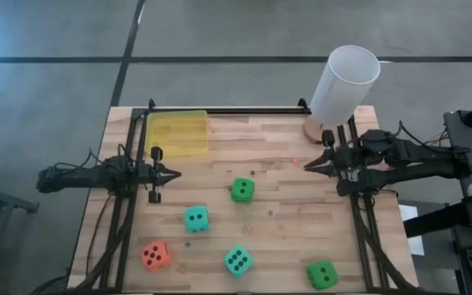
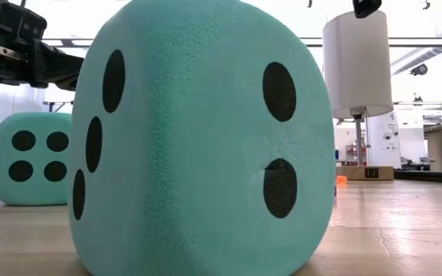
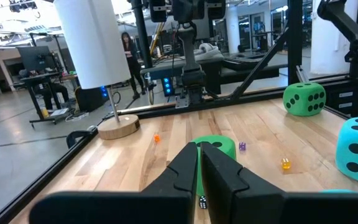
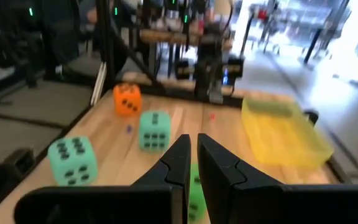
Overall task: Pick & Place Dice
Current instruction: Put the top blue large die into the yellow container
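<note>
Five dice loose on the desk, both arms waiting at its sides.

The wooden-plank desk (image 1: 277,205) carries a tall white-shaded lamp on a round wooden stand (image 1: 344,82), a translucent yellow plastic tray (image 1: 177,133) and five soft foam dice: green (image 1: 242,190) mid-desk, teal (image 1: 196,218), teal (image 1: 238,260), green (image 1: 322,274) and orange-red (image 1: 156,255) nearer the front edge. The left pincer (image 1: 167,174) is closed and empty; the right pincer (image 1: 311,164) looks closed too, holding nothing. Likely best: open wide first, descend squarely over the mid-desk green die, squeeze gently.
</note>
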